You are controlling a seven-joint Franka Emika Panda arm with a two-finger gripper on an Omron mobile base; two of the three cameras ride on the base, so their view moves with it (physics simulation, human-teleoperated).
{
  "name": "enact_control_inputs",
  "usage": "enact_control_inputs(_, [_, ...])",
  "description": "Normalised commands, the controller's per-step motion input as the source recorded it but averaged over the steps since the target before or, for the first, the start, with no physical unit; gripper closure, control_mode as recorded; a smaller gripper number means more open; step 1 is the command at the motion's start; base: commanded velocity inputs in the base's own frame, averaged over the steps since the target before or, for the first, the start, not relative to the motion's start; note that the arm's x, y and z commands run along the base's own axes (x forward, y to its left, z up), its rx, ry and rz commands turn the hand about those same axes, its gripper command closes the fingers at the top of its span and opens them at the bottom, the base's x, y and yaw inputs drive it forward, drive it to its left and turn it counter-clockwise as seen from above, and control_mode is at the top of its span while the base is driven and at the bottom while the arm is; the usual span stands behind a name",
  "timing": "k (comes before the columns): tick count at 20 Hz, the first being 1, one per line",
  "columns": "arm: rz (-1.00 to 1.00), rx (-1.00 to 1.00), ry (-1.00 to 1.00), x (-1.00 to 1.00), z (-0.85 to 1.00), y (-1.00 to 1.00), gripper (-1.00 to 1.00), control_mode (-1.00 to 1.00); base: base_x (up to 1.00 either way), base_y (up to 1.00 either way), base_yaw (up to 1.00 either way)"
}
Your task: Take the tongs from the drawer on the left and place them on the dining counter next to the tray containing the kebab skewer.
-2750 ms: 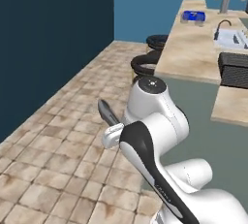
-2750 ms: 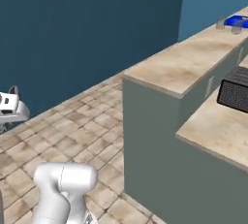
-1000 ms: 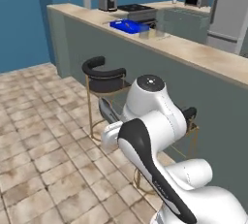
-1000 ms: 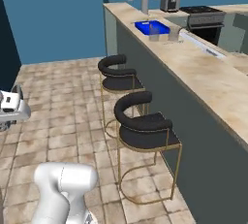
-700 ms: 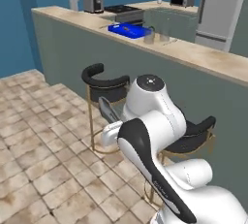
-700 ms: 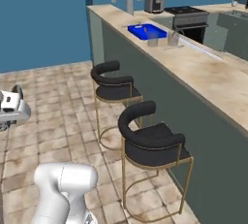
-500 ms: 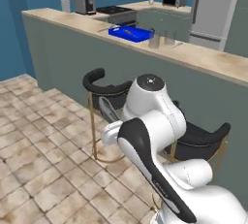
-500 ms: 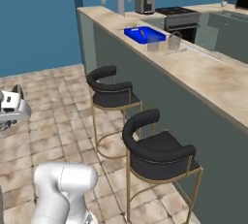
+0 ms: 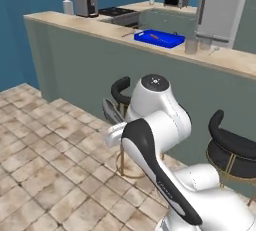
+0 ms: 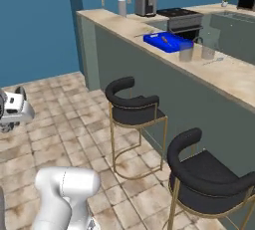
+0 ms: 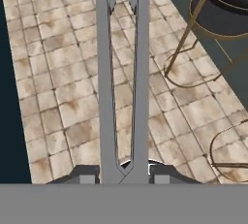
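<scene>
My gripper (image 11: pixel 122 172) is shut on the tongs (image 11: pixel 141 72); their two slim grey arms run up from between my fingertips over the tiled floor. In the left base view the tongs (image 9: pixel 111 111) stick out to the left of my arm. The bright blue tray (image 9: pixel 159 38) lies on the dining counter (image 9: pixel 95 28), and the reddish kebab skewer (image 9: pixel 156 36) rests in it. The right base view shows the tray (image 10: pixel 167 42) beyond the nearer stool, with my hand (image 10: pixel 14 108) at the left edge. The drawer is out of view.
Two black bar stools (image 10: pixel 132 105) (image 10: pixel 205 173) stand along the counter's base wall. Two cups (image 10: pixel 185 53) (image 10: pixel 208 51) stand on the counter just right of the tray. A fridge (image 9: pixel 222 5) and small appliances (image 9: pixel 86 4) line the back. Open tiled floor (image 9: pixel 45 140) lies to my left.
The base has driven and turned, so both base views shifted: the dining counter, tray and stools now appear closer. The tongs stay held in my gripper.
</scene>
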Motion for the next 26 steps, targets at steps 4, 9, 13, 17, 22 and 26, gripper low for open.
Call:
enact_control_inputs(4, [0.0,0.0,0.0,0.0,0.0,0.0,1.0,1.0,0.13,1.0,-0.15])
enact_control_inputs(9, [0.0,0.0,0.0,0.0,0.0,0.0,1.0,1.0,0.57,1.0,-0.36])
enact_control_inputs(13, [0.0,0.0,0.0,0.0,0.0,0.0,1.0,1.0,0.68,1.0,-0.41])
enact_control_inputs(17, [0.0,0.0,0.0,0.0,0.0,0.0,1.0,1.0,0.41,0.99,-0.39])
enact_control_inputs(22, [0.0,0.0,0.0,0.0,0.0,0.0,1.0,1.0,0.47,0.97,-0.41])
enact_control_inputs(26, [0.0,0.0,0.0,0.0,0.0,0.0,1.0,1.0,0.4,0.95,-0.44])
